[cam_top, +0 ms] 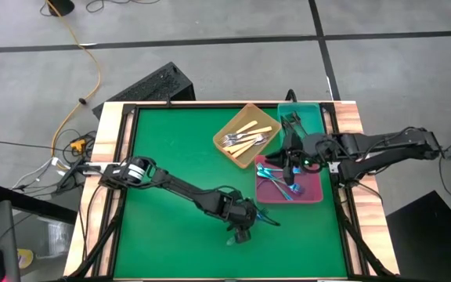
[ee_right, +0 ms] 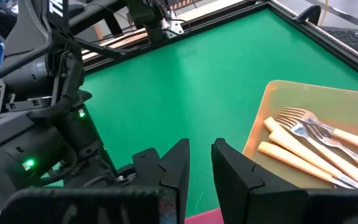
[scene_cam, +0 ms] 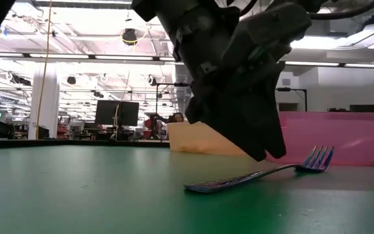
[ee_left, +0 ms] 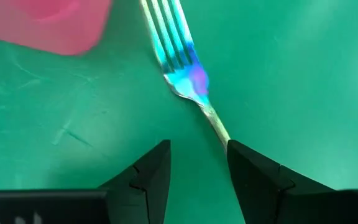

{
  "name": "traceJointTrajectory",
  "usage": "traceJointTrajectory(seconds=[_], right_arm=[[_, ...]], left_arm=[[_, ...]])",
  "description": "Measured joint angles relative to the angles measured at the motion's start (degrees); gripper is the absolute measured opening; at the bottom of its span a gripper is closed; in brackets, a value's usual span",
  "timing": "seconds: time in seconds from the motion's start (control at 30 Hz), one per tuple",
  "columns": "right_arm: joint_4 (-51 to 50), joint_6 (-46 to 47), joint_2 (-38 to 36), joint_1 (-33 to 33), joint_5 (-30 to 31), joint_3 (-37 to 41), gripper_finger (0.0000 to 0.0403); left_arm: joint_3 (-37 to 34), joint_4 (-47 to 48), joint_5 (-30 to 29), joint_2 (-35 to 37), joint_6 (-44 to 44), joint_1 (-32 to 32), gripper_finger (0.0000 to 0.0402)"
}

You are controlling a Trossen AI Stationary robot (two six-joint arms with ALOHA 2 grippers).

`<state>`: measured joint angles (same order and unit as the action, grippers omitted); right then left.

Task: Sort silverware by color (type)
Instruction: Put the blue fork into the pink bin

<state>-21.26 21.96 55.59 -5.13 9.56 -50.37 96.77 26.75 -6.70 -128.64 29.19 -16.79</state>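
Note:
One iridescent blue-teal fork [ee_left: 183,62] lies on the green mat near the pink tray's near-left corner, tines toward the tray [scene_cam: 252,177]. My left gripper [ee_left: 197,155] is open and low over its handle [cam_top: 245,223]. The handle runs out of sight behind one finger. My right gripper [ee_right: 201,149] hovers over the pink tray [cam_top: 290,172], its fingers a narrow gap apart and holding nothing. Cream-handled forks [ee_right: 316,140] lie in the orange tray. Blue forks [cam_top: 276,178] lie in the pink tray. My left gripper comes at the blue fork from above, pointing down. One finger [ee_left: 253,174] stands over the fork's handle, some way below the neck. That finger hides the spot, so I cannot tell whether it touches. The fork lies on the mat.
The orange tray [cam_top: 237,121], teal tray [cam_top: 313,117] and pink tray [cam_top: 313,192] cluster at the mat's far right. Dark forks seem to lie in the teal tray. Bare green mat [cam_top: 171,149] stretches left of the trays. A raised black frame [cam_top: 112,157] borders the mat.

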Motion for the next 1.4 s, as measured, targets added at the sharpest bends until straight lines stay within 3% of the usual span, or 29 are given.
traceJointTrajectory(seconds=[0.3, 0.73, 1.03, 1.17, 1.3, 1.4], right_arm=[[0.0, -1.8, 0.0, 0.3, 0.0, 0.0, 0.0092], [0.6, -7.2, 0.0, 0.4, -0.2, 0.0, 0.0092], [0.6, -12.0, 0.0, 0.4, -0.4, 0.0, 0.0092], [0.6, -13.3, 0.0, 0.4, -0.5, 0.0, 0.0092], [0.6, -14.2, -0.1, 0.5, -0.5, 0.0, 0.0092], [0.5, -16.2, -0.1, 0.4, -0.5, 0.0, 0.0092]], left_arm=[[0.0, -2.7, -2.8, 0.0, -0.9, 0.1, 0.0142], [-0.1, -7.8, -8.1, -0.9, 4.3, -1.5, 0.0142], [0.6, -9.0, -3.8, -3.9, 12.1, -0.9, 0.0142], [2.6, -5.1, -2.9, -4.8, 15.0, 0.0, 0.0142], [3.5, -3.6, 0.4, -5.1, 15.2, 1.1, 0.0136], [3.5, -2.7, -0.3, -5.1, 14.4, 1.3, 0.0126]])
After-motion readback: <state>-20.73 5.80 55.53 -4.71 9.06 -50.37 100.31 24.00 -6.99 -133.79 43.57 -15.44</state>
